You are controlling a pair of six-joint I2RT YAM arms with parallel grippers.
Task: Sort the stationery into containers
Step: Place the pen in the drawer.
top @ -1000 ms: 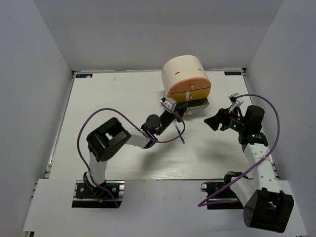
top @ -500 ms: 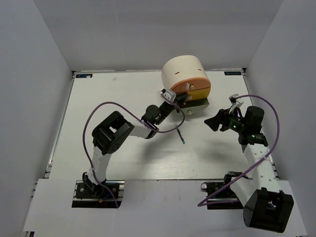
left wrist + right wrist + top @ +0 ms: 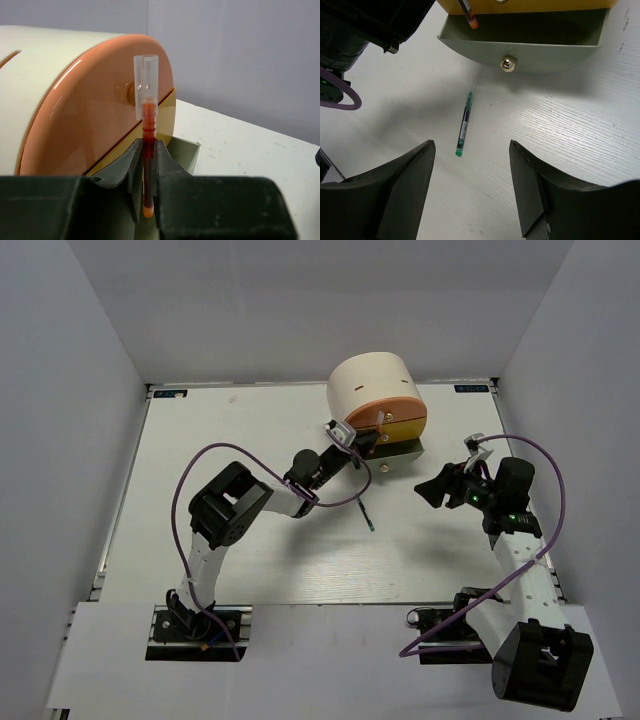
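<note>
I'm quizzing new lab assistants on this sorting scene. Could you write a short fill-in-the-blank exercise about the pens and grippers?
1. The held pen, clamped in the left gripper, is ____.
2. The loose pen lying on the table is ____.
3. The right gripper holds nothing; its jaws stand ____.

Missing words: red; green; open.

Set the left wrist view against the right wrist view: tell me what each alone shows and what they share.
Left wrist only: the pink drawer front, the cream body, and the left jaws shut on the red pen, its clear cap up. Right wrist only: the green pen lying on the table, the knob on the green drawer, and the right jaws open. Both: the red pen, the open green drawer and the yellow drawer above it.
</note>
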